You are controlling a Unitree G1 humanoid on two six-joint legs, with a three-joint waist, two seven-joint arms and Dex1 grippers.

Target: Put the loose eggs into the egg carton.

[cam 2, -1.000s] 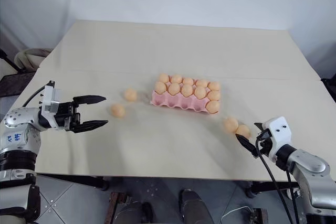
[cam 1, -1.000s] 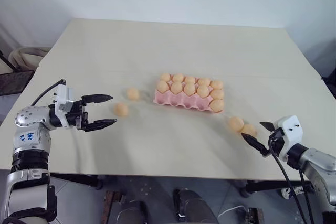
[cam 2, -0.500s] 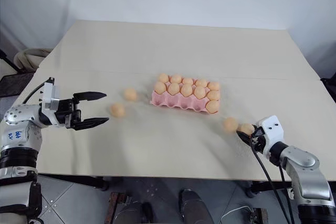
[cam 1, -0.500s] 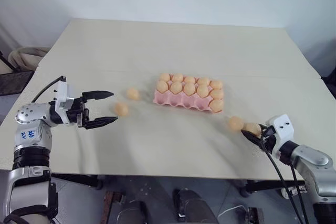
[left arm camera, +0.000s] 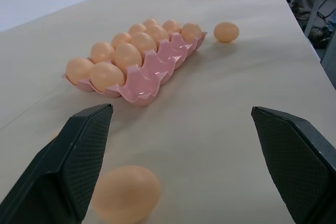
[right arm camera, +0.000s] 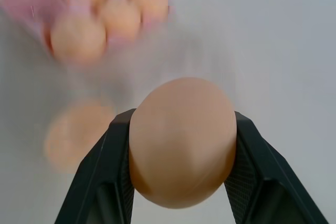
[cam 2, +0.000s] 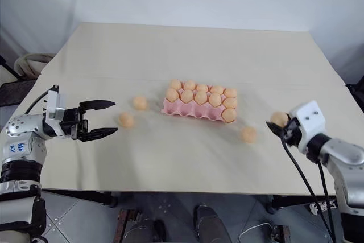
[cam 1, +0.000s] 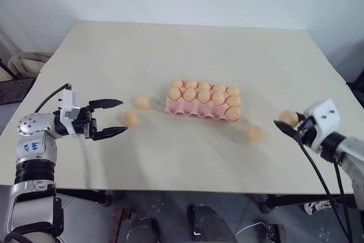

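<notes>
Right pincer (cam 1: 286, 123): clamped on one egg (cam 1: 288, 118), held clear of the tabletop (cam 1: 170, 49) near its right edge; in the right wrist view the egg (right arm camera: 182, 141) sits pinched between both black fingers (right arm camera: 100, 174).
Left pincer (cam 1: 110, 119): fingers spread wide, nothing between them, level above the left part of the tabletop and pointing toward the middle.
Egg carton (cam 1: 193, 108): pink tray at the centre of the tabletop, lying flat, long side running left to right; its cups hold eggs, except four empty ones in the near row.
Loose egg, right (cam 1: 254, 133): on the tabletop, between the carton's near right corner and the right pincer, touching neither.
Loose egg, near left (cam 1: 130, 119): on the tabletop just beyond the tips of the left pincer, apart from them; in the left wrist view it lies beside one finger (left arm camera: 79, 150).
Loose egg, far left (cam 1: 142, 102): on the tabletop near the carton's left end, not touching it.
</notes>
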